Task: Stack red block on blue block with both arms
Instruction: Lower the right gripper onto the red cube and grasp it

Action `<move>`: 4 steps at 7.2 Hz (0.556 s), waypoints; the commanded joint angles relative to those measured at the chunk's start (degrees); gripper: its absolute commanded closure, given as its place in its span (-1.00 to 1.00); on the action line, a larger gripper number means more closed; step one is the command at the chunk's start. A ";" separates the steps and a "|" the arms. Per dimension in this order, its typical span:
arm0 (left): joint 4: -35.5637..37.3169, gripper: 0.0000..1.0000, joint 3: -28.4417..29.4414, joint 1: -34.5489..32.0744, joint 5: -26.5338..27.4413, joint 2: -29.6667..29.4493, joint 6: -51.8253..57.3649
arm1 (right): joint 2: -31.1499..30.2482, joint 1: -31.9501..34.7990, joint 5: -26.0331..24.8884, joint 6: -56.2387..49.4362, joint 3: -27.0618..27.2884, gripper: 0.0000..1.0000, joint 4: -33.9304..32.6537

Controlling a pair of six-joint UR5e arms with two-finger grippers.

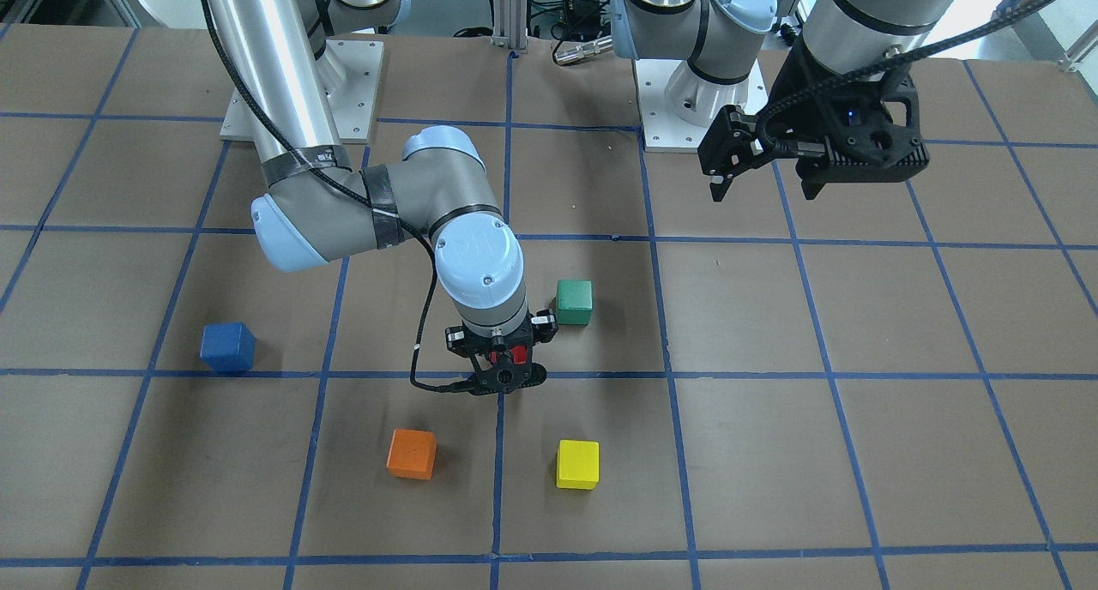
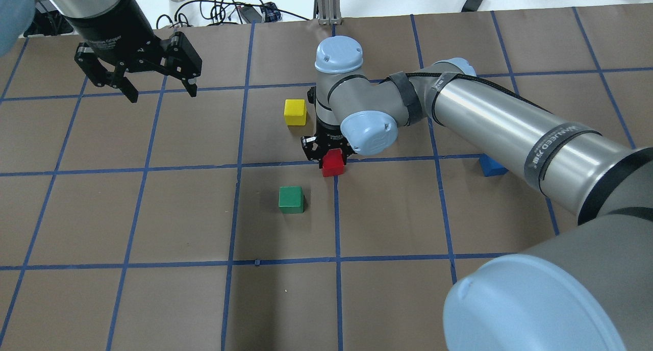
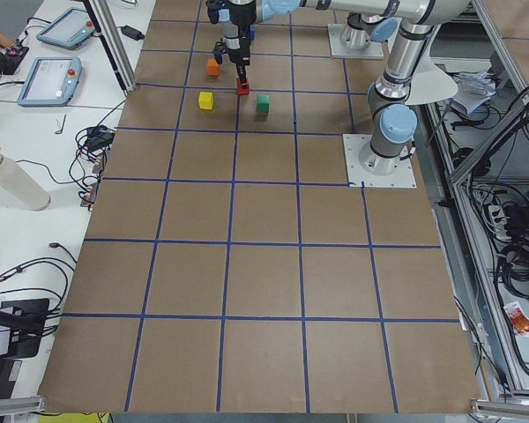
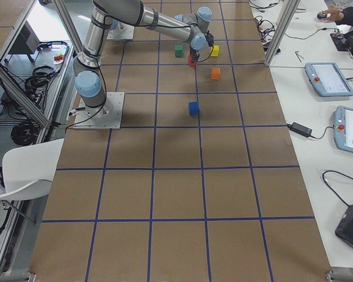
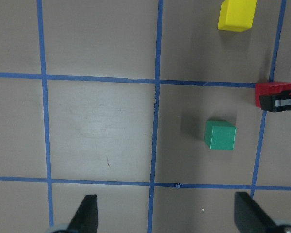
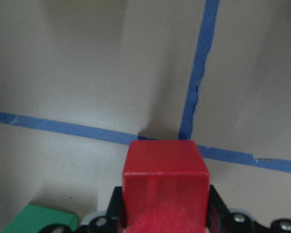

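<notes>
The red block (image 2: 332, 162) sits between the fingers of my right gripper (image 2: 330, 154), which points straight down near the table's middle and is shut on it. The right wrist view shows the red block (image 6: 165, 179) held between the black fingers (image 6: 114, 208), low over a blue tape crossing; I cannot tell whether it touches the table. The blue block (image 1: 228, 347) stands alone on my right side, partly hidden by the right arm in the overhead view (image 2: 492, 166). My left gripper (image 2: 163, 95) hangs open and empty, high over the far left of the table.
A green block (image 2: 291, 199) stands close beside the red block. A yellow block (image 2: 295, 111) and an orange block (image 1: 412, 453) stand beyond them. The arms' base plates (image 1: 300, 93) are at the robot's edge.
</notes>
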 commanded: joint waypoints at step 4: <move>1.78 -1.00 -0.74 0.00 -0.01 0.34 0.12 | -12.46 -13.58 -0.54 -1.03 -0.11 1.00 14.35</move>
